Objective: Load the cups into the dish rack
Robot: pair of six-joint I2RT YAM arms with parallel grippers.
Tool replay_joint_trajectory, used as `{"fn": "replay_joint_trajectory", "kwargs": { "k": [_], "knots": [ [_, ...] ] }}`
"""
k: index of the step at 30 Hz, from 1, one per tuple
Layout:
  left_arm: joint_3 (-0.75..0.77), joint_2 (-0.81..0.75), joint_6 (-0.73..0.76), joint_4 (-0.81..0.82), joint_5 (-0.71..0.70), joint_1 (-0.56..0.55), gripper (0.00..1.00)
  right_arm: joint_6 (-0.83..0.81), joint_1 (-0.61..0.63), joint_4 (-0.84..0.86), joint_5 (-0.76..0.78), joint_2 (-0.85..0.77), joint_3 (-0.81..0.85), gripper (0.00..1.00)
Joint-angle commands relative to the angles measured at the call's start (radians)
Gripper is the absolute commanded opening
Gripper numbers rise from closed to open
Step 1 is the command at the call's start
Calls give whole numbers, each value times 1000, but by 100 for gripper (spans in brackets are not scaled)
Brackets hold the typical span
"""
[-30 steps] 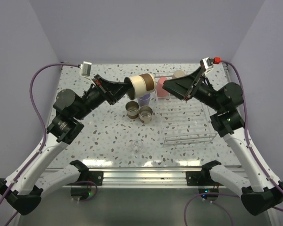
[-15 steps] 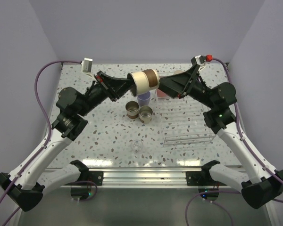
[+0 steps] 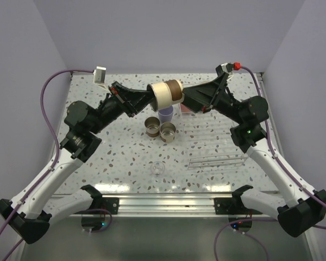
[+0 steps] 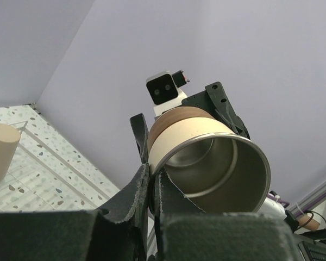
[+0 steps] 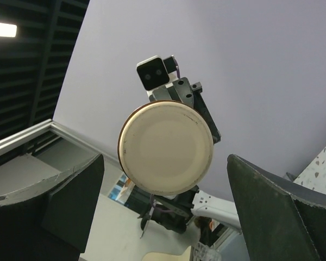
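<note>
Cup-holding falls to the left hand (image 3: 151, 98), which is closed tight on the rim of a beige cup (image 3: 165, 94). In the left wrist view the cup wall sits pinched between the two fingers, one inside the shiny metal lining and one outside. The cup lies on its side in the air above the bench (image 3: 114, 157), toward 12 o'clock from the bench's middle. Its mouth points to 9 o'clock and its flat cream base to 3 o'clock, with a brown band around the base end.

From 3 o'clock the right hand (image 3: 186, 99) meets it with its fingers spread as wide as they go, holding nothing. In the right wrist view the round base sits squarely between the two dark fingers. Whether they reach past the base or touch it cannot be told.

Just at 6 o'clock of the held cup in the top view stands a lavender cup (image 3: 165, 115) on the bench. At its 6 o'clock two short cups (image 3: 160, 129) with metallic insides stand touching each other. The dish rack (image 3: 217, 157) lies at 3 o'clock of them, with a pink-red cup (image 3: 186, 107) in its 11 o'clock corner. A tan cup (image 4: 0, 149) shows at the 9 o'clock edge of the left wrist view. A small clear thing (image 3: 158, 167) rests on the bench at 6 o'clock of the short cups.
</note>
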Motion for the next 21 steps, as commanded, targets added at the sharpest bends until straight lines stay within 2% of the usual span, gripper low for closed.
{"fn": "replay_joint_trajectory", "kwargs": {
  "k": [1,19,21],
  "knots": [
    [2,1,-16,82,8,-2,0,26,13,71,5,3,13,98],
    [-33,9,-16,76,26,-3,0,37,30,74,39,32,32,98],
    [-33,10,-7,60,28,-3,0,37,33,76,39,35,32,95]
  ]
}}
